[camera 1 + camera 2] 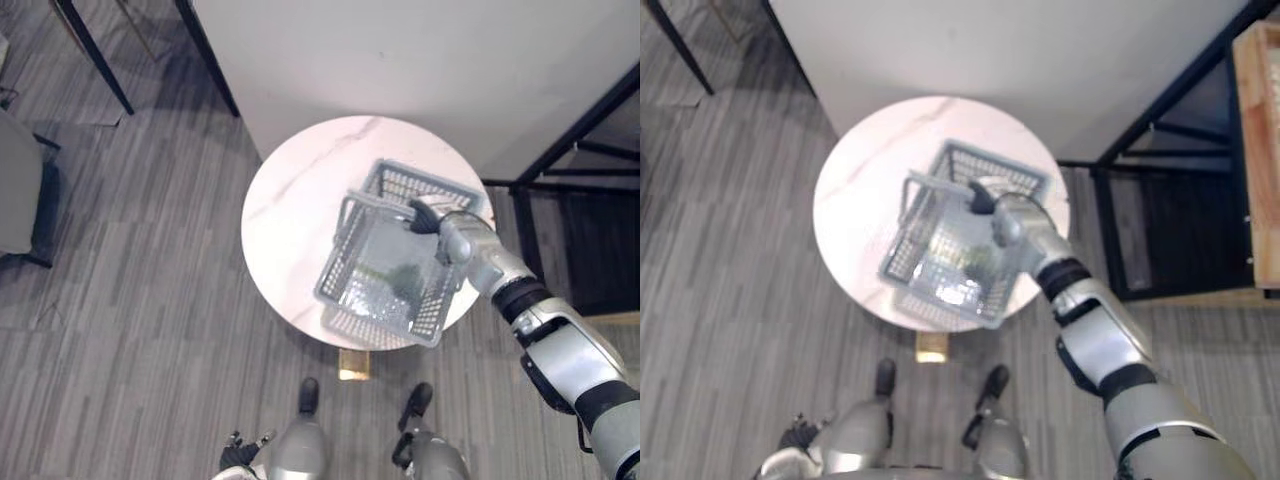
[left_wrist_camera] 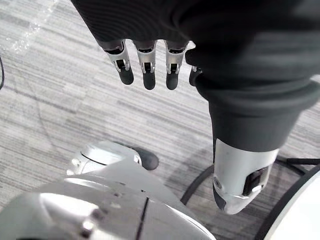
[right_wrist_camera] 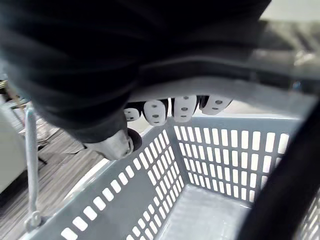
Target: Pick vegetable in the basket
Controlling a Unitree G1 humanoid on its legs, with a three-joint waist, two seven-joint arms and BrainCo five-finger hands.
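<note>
Closest in, the right hand (image 3: pixel 156 113) has its fingers curled over a grey bar at the top of the grey slotted plastic basket (image 3: pixel 215 150), with the thumb set against the outer side. It has hold of the basket itself rather than of anything inside, though whether that bar is a handle or the rim is hard to tell. From above, the basket sits tilted in the middle of the frame, over the lower right part of the round white marble tabletop (image 1: pixel 290 210). Its near corner reaches past the tabletop edge, so it looks lifted or tipped rather than standing flat. A dark green vegetable (image 1: pixel 402 277), too small to name further, lies on the basket floor toward the right wall, below the gripping fingers and not touched by them. The left hand (image 2: pixel 148 70) hangs at the lower left over the grey plank floor (image 1: pixel 150 250), with fingers straight and empty. Judging by this, the vegetable is already in the basket and the basket is in the grip. What seems left is carrying it off or setting it down, keeping the tilt small enough that the vegetable does not slide out.
</note>
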